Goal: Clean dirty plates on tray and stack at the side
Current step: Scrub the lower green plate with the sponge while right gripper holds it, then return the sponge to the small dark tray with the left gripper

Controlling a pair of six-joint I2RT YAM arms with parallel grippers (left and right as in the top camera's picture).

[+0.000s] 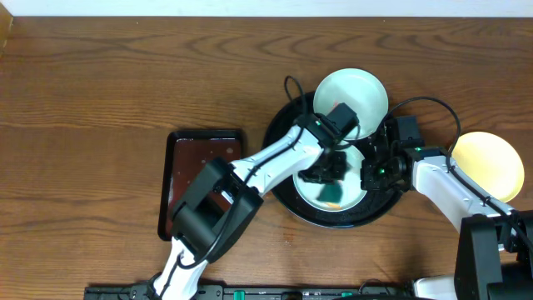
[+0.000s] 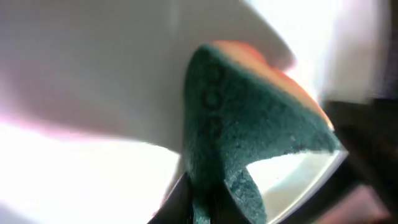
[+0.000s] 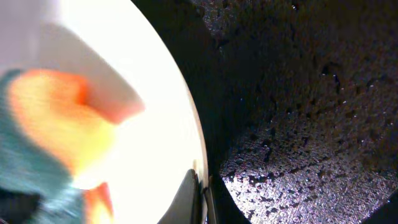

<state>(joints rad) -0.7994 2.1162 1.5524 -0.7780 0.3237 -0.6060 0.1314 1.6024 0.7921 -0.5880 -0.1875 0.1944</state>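
Observation:
The black round tray (image 1: 287,196) holds one mint-white plate (image 1: 350,198). My left gripper (image 1: 327,169) is shut on a green and yellow sponge (image 1: 333,200) and presses it onto this plate. In the left wrist view the sponge (image 2: 249,124) fills the middle above the fingers (image 2: 199,202). My right gripper (image 1: 371,170) is shut on the plate's right rim, which shows pinched in the right wrist view (image 3: 202,193). A second mint-white plate (image 1: 354,93) rests at the tray's far edge. The yellow plate (image 1: 488,165) lies on the bare wood at the right.
A small rectangular dark-brown tray (image 1: 204,142) lies left of the round tray, with my left arm crossing over it. The round tray's rough black floor (image 3: 298,93) shows in the right wrist view. Cables arc above both wrists.

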